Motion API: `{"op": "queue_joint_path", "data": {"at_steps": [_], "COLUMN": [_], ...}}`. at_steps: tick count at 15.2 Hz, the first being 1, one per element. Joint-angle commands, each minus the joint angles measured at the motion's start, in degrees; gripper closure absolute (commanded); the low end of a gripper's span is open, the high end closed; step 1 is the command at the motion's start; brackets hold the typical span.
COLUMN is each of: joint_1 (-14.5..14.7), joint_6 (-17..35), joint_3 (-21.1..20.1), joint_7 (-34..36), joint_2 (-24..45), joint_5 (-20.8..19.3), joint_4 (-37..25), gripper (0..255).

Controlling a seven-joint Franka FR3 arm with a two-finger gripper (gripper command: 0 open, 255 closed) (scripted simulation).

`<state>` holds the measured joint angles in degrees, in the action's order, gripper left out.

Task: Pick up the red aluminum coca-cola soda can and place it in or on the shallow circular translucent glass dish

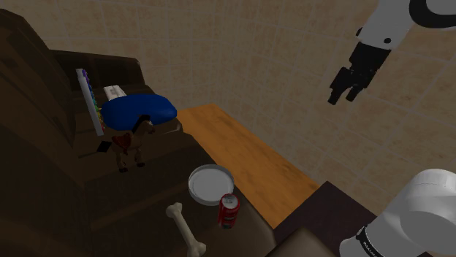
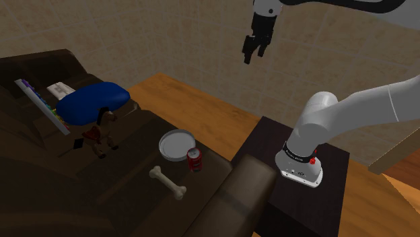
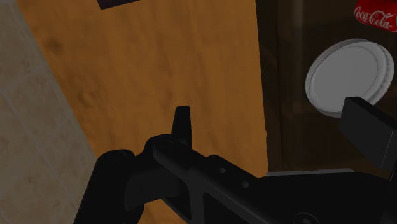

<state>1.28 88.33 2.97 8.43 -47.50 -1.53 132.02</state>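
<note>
While the white arm reaches high above the scene, its black hand hangs in the air with its two fingers spread apart, grasping nothing. It is well apart from everything below. In the wrist view the fingers stand wide of each other over a strip of wooden floor and the edge of a dark brown sofa.

The red can stands upright on the sofa seat, near the seat's edge beside the wooden floor. Just beside it lies the dish, round, shallow, pale grey and empty. The can sits on the side of the dish nearer the shoulder camera; whether the two touch is hard to tell.

A white bone lies on the seat near the can, to the can's left in the shoulder view. Farther along the sofa, well apart from the can, a toy horse stands in front of a blue cushion.

In the second exterior view the hand is high over the floor, with the can and dish far below it.
</note>
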Motion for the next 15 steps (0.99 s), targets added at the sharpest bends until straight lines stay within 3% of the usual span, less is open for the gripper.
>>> {"op": "queue_joint_path", "data": {"at_steps": [1,8,15], "joint_1": [0.0,2.08,4.54], "joint_6": [0.0,8.74,18.72], "joint_3": [0.0,-7.05,-14.66], "joint_7": [0.0,7.86,15.58], "joint_2": [0.0,0.82,5.91], "joint_5": [0.0,4.63,9.31], "joint_4": [0.0,8.6,13.87], "gripper": [0,0,0]}}
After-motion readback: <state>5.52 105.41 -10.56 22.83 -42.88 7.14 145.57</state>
